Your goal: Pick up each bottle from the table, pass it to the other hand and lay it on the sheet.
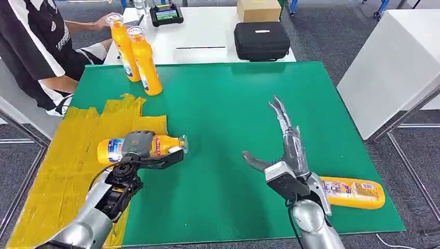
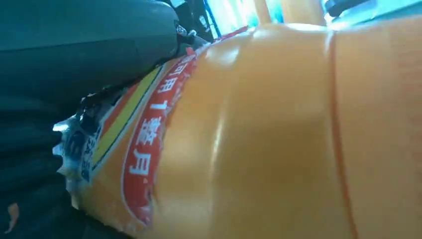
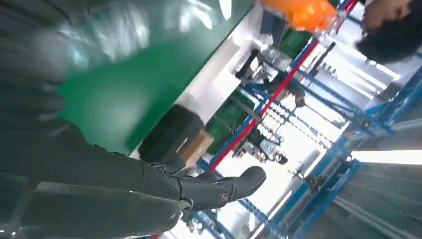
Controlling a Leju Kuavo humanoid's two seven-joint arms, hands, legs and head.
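The bottle lies sideways in your left hand, fingers wrapped round its middle, over the right edge of the yellow sheet; whether it already rests on it I cannot tell. Lower it flat, cap level, then let go slowly so it does not roll onto the green table. Your right hand hangs empty, fingers spread, beside another bottle.
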